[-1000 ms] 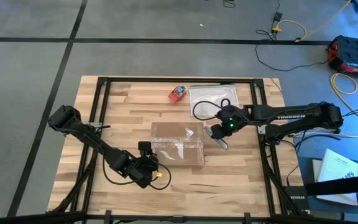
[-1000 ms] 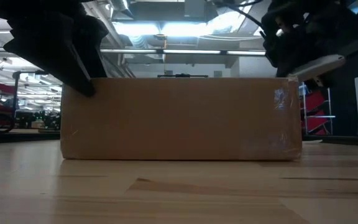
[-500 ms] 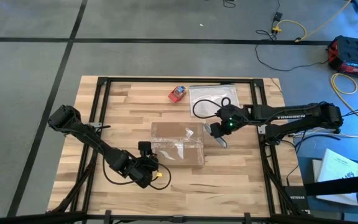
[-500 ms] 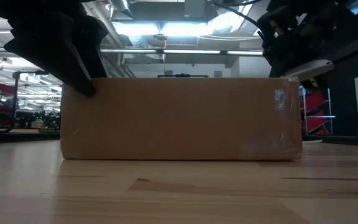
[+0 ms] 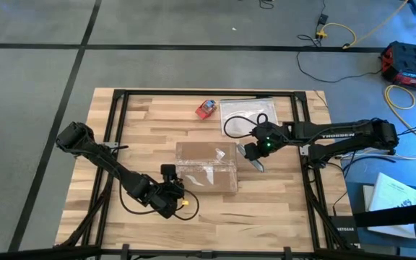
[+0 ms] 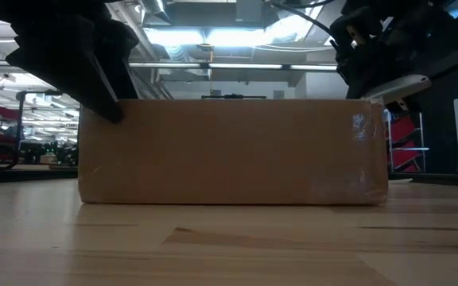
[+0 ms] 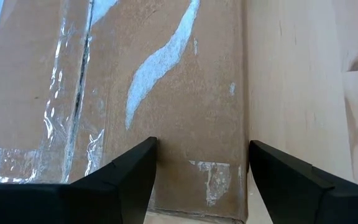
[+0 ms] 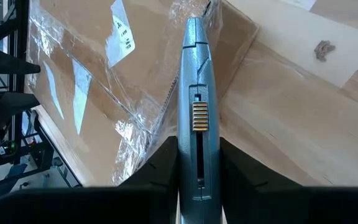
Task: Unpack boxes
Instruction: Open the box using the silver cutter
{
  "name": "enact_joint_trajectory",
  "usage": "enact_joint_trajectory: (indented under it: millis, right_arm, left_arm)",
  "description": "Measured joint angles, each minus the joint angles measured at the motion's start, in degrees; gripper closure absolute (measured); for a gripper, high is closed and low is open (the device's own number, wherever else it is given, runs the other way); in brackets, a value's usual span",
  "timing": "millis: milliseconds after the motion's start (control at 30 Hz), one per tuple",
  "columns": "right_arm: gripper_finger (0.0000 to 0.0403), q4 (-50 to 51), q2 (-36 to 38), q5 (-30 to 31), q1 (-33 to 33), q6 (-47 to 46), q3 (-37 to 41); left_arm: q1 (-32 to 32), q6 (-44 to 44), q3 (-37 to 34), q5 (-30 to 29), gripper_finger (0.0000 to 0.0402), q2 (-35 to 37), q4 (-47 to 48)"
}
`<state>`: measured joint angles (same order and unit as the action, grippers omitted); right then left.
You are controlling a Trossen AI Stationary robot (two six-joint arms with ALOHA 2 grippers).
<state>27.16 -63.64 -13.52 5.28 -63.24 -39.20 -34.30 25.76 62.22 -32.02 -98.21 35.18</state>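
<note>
The shallow brown cardboard box (image 5: 206, 167) lies flat on the table, with shiny tape strips (image 7: 73, 124) across its top. My left gripper (image 5: 177, 182) stands open at the box's left near corner. In the left wrist view one finger (image 7: 135, 168) is over the box top and the other (image 7: 272, 168) is off its near side. My right gripper (image 5: 245, 152) is at the box's right end, shut on a grey box cutter (image 8: 195, 93). The cutter's tip (image 8: 193, 23) points at the taped corner there. My left gripper: I cannot tell whether its fingers touch the box corner (image 6: 116, 111). My right gripper pinches the grey cutter's body (image 8: 196, 155) between its two fingers, with the cutter lying across them. It slants down from the table's right side. The cutter is lifted clear of the table, and I cannot tell whether its tip touches the box.
A small red-and-blue object (image 5: 206, 109) and a clear plastic bag (image 5: 248, 113) lie on the table beyond the box, toward the far edge. A black cable (image 5: 233, 126) loops over the bag's near edge. Bare wood (image 5: 273, 209) lies along the near side.
</note>
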Motion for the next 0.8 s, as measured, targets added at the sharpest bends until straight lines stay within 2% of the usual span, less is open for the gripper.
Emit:
enact_joint_trajectory:
  millis: [800]
  right_arm:
    - [0.034,1.4,0.0,1.9,0.0,-0.2,0.0]
  left_arm:
    - [0.0,-0.1,0.0,0.0,0.0167,0.0,-0.2]
